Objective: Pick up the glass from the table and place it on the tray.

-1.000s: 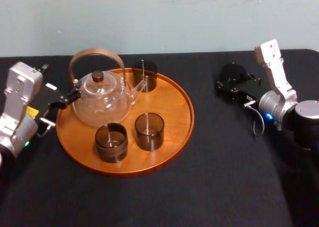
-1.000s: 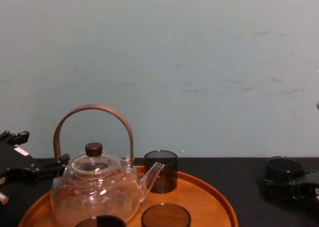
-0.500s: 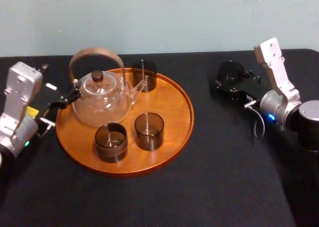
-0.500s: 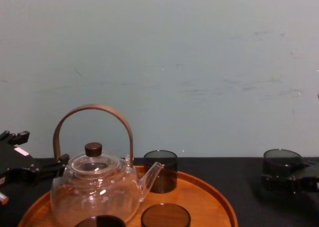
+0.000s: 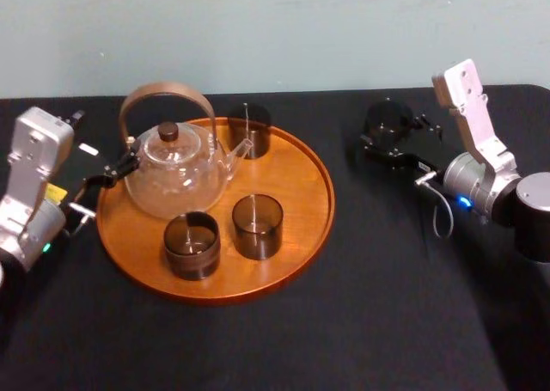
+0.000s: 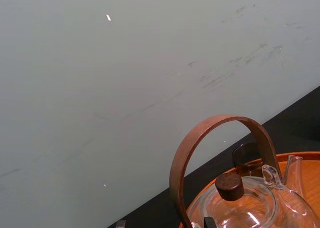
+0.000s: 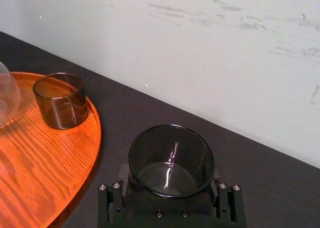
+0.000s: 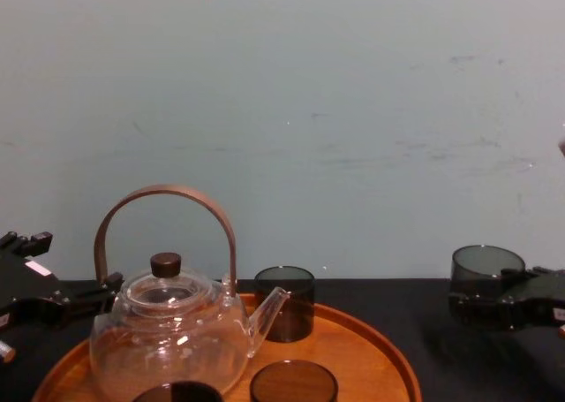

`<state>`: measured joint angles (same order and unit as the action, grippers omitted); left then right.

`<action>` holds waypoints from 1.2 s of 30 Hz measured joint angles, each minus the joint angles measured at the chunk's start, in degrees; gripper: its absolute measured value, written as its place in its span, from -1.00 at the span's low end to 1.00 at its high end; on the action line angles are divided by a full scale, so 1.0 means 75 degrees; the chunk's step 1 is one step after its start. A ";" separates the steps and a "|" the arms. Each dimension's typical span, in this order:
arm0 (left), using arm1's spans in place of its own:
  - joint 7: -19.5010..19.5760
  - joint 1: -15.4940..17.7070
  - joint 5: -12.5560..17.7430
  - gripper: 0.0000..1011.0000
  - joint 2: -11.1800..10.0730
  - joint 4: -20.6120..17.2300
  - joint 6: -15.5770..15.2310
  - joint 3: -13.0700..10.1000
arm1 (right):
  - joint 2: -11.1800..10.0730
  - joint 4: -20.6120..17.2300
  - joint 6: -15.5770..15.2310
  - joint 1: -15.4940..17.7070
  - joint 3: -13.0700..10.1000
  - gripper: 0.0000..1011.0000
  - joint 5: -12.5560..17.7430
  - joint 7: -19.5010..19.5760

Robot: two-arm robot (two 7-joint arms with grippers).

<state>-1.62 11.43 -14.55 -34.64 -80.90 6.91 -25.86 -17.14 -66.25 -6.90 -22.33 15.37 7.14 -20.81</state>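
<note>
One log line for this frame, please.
phase: glass grasped | right gripper: shut on glass, over table right of tray | left gripper: parked at tray's left edge | tray: teapot, three other glasses | placement: not yet done

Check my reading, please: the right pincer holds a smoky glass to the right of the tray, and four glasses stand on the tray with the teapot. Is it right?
Not quite. Three glasses, not four, stand on the tray with the teapot, as the head view shows. The rest holds: the right pincer grips a smoky glass right of the tray.
</note>
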 joint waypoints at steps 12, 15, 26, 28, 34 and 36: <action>0.0000 0.0000 0.0000 1.00 0.0000 0.0000 0.0000 0.0000 | -0.0124 -0.0558 -0.0095 0.0219 0.0048 0.81 0.0096 -0.0002; 0.0000 0.0000 0.0000 1.00 0.0000 0.0000 -0.0001 0.0000 | -0.0153 -0.0692 -0.0142 0.0271 0.0065 0.81 0.0125 -0.0007; 0.0000 0.0000 0.0000 1.00 0.0000 0.0000 0.0000 0.0000 | -0.0275 -0.1216 -0.0285 0.0465 0.0182 0.81 0.0179 -0.0051; 0.0000 -0.0001 0.0000 1.00 0.0000 0.0000 0.0000 0.0000 | -0.0284 -0.1267 -0.0293 0.0481 0.0205 0.81 0.0187 -0.0061; 0.0000 -0.0001 0.0000 1.00 0.0000 0.0000 0.0000 0.0000 | -0.0315 -0.1400 -0.0299 0.0517 0.0293 0.81 0.0205 -0.0103; 0.0000 0.0000 0.0000 1.00 0.0000 0.0000 0.0000 0.0000 | -0.0318 -0.1425 -0.0300 0.0519 0.0327 0.81 0.0210 -0.0114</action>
<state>-1.62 11.43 -14.55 -34.64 -80.90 6.91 -25.86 -19.53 -76.93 -9.15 -18.43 17.82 8.72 -21.67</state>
